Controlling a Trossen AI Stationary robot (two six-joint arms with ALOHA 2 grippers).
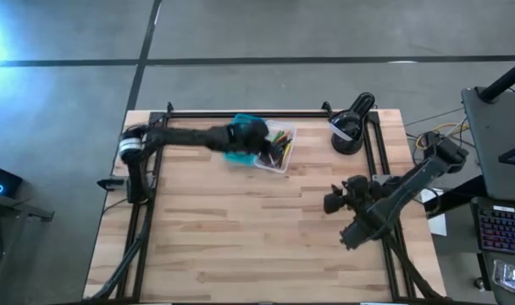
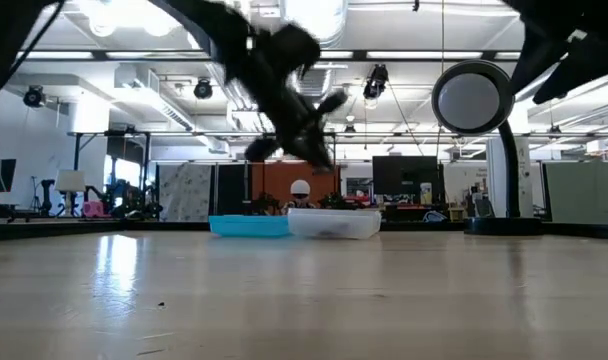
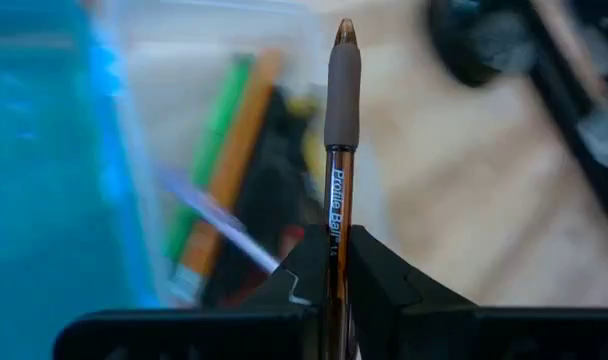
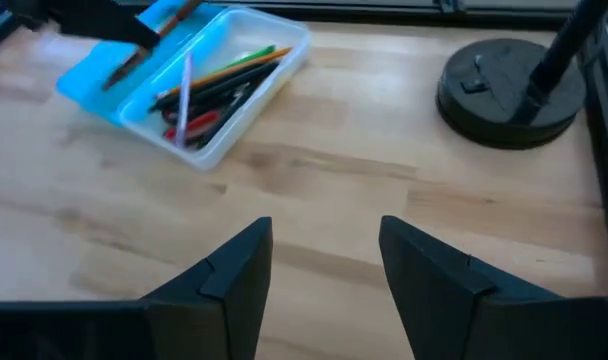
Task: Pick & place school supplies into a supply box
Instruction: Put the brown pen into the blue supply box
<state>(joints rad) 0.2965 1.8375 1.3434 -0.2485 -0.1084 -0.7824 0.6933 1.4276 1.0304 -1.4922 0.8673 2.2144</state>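
Observation:
The supply box [image 1: 270,151] lies open at the table's far middle, with a turquoise half [image 4: 94,85] and a clear half [image 4: 219,85]. The clear half holds a green marker [image 3: 212,150], an orange pencil [image 3: 239,140], red-handled scissors [image 4: 189,125] and several dark pens. My left gripper [image 1: 253,135] hovers over the box, shut on a brown-barrelled pen [image 3: 336,150] with a grey grip; it also shows in the low view [image 2: 304,135]. My right gripper [image 4: 324,260] is open and empty above the table's right part [image 1: 334,202]. My left gripper pinches the pen's brown barrel [image 3: 335,225] between its two fingers. The pen lies along the fingers, and its grey grip end [image 3: 342,90] sticks out past the fingertips. The fingers slant down from the table's left. The pen is lifted clear above the box.
A black round device [image 1: 352,127] on a stand sits at the far right corner; it also shows in the right wrist view [image 4: 509,85]. Bare wood lies between the box and my right gripper. A black frame runs along the table's edges [image 1: 240,113].

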